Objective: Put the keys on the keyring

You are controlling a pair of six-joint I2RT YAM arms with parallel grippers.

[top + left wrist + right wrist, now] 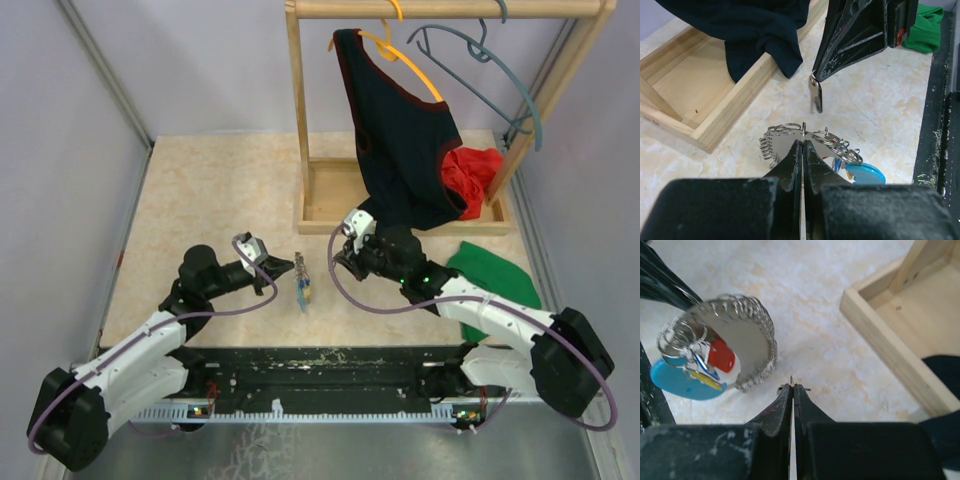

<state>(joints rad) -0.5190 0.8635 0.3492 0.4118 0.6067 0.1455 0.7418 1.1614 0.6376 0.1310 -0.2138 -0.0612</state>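
Keyring (768, 147) sits pinched in the closed left gripper (803, 143); right gripper (815, 77), clamped on a key (816, 98), hangs just beside

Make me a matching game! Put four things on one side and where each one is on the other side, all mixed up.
Things:
1. keyring
2. key
3. red cloth
4. green cloth

Places:
A. in the wooden tray
B. held by the right pincer
C. pinched in the left pincer
D. lying loose on the table

Pairs: 1-C, 2-B, 3-A, 4-D
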